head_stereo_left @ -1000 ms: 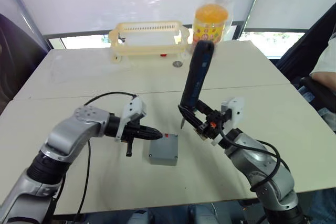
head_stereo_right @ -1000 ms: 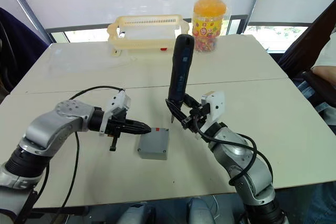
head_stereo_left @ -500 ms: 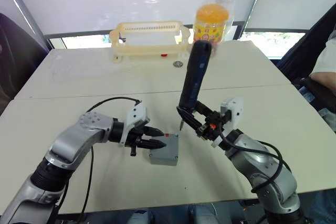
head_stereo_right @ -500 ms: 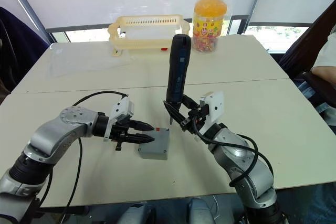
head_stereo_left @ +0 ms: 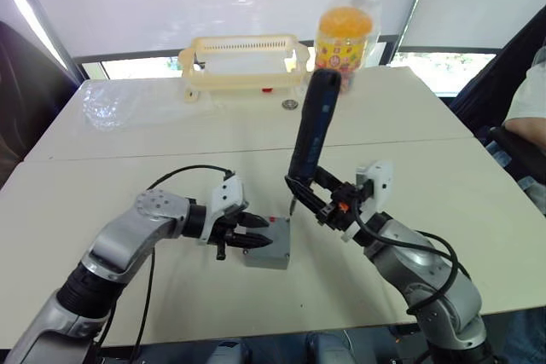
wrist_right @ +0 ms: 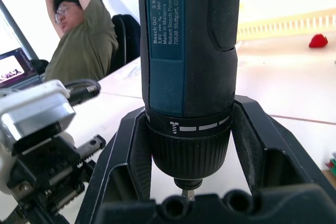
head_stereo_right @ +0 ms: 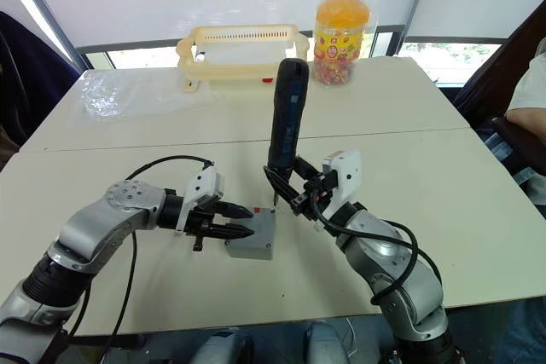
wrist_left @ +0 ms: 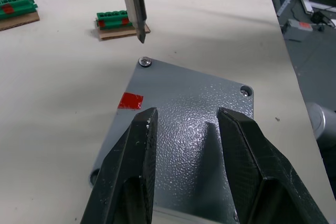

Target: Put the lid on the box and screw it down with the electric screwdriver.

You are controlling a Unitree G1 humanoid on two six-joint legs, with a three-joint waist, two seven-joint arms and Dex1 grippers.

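Note:
The grey box point(head_stereo_left: 265, 258) sits on the near table with the lid point(wrist_left: 184, 95) lying flat on top of it. The lid has a red mark and a screw point(wrist_left: 145, 62) at its far corner. My left gripper point(head_stereo_left: 256, 235) is open, its two fingertips point(wrist_left: 147, 116) spread over the lid's left part. My right gripper point(head_stereo_left: 317, 199) is shut on the electric screwdriver point(head_stereo_left: 311, 125), holding it upright. The metal bit point(wrist_left: 134, 3) hangs just above the corner screw.
A cream slotted basket point(head_stereo_left: 243, 61), a jar of orange sweets in a bag point(head_stereo_left: 343, 33), a coin point(head_stereo_left: 288, 104) and crumpled clear plastic point(head_stereo_left: 107, 108) lie on the far table. Small green blocks point(wrist_left: 113, 21) sit beyond the box. A person point(head_stereo_left: 527, 104) sits at the right.
My left gripper moved down over the box and opened, its fingers now spread over the lid. The screwdriver shifted slightly left, closer to the box's far corner.

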